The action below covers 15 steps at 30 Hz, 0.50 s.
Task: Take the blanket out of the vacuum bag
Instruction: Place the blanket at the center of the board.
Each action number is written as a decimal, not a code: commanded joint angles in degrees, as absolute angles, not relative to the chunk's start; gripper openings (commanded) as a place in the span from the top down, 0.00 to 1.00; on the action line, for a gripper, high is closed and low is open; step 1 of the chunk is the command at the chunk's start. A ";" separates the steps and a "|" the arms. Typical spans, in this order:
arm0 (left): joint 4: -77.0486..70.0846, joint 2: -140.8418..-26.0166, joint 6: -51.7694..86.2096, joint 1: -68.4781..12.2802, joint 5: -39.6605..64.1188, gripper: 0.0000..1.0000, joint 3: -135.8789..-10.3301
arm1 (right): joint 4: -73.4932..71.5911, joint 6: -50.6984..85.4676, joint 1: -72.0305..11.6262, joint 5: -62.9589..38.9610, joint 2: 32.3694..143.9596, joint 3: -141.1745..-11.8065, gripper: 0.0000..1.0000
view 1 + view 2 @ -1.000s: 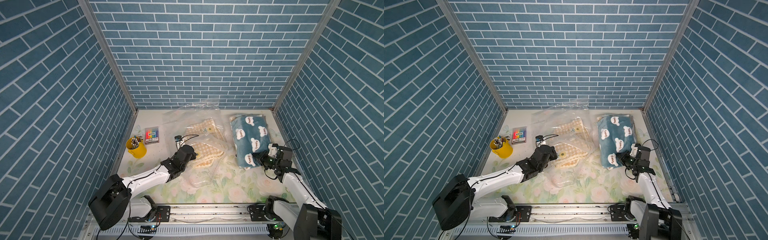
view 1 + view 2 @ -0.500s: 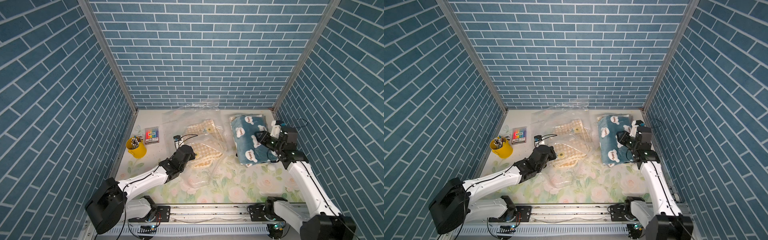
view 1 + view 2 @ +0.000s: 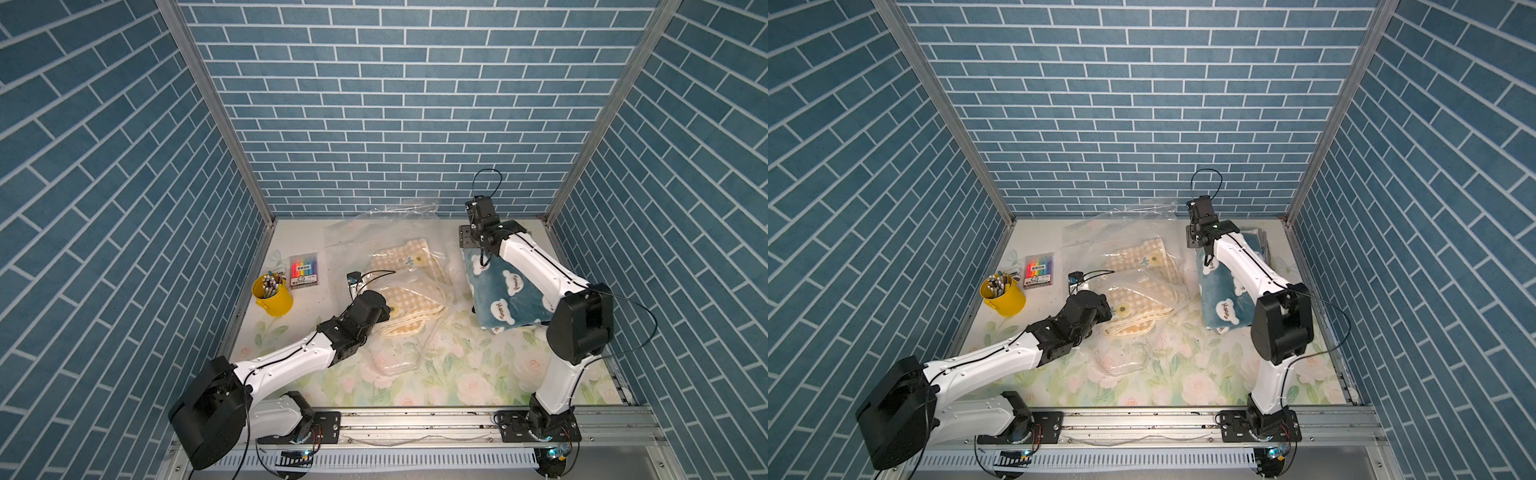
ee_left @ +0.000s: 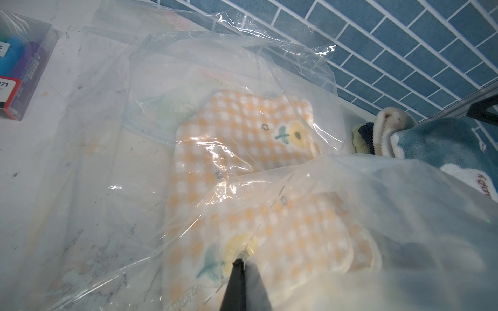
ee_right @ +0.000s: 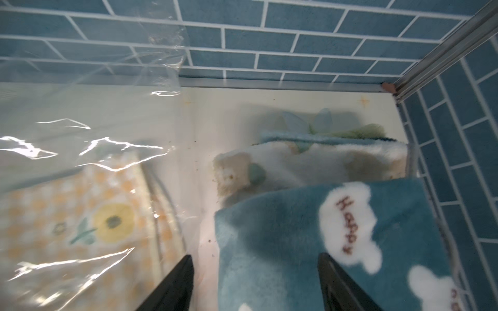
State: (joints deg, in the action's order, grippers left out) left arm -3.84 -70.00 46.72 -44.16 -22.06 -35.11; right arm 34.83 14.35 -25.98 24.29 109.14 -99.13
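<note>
Left jaws pressed together, pinching bag (image 3: 386, 226) film over checked blanket (image 3: 409, 259), mid-counter (image 3: 457, 374). Right jaws spread, empty, above blue blanket (image 3: 498, 291), which lies outside bag by right wall. Advice: lift right arm straight up, avoid snagging fleece; hold bag steady.

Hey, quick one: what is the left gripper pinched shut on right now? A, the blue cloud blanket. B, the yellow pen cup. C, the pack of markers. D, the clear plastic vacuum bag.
D: in the left wrist view the left gripper is closed on a fold of the vacuum bag, with the yellow checked blanket showing through the film.
</note>
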 commanded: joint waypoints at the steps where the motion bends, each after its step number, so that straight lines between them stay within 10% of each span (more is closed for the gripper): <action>1: -1.33 -68.93 46.67 -43.86 -22.32 1.00 -35.46 | 44.80 10.84 -26.80 33.39 115.03 -103.17 0.28; 9: -0.95 -69.06 46.66 -43.86 -22.27 1.00 -35.67 | 39.91 13.10 -26.90 35.73 114.80 -95.83 0.39; 15: -0.81 -69.74 46.67 -43.88 -22.06 1.00 -36.47 | 33.31 13.89 -26.81 34.63 108.65 -91.49 0.88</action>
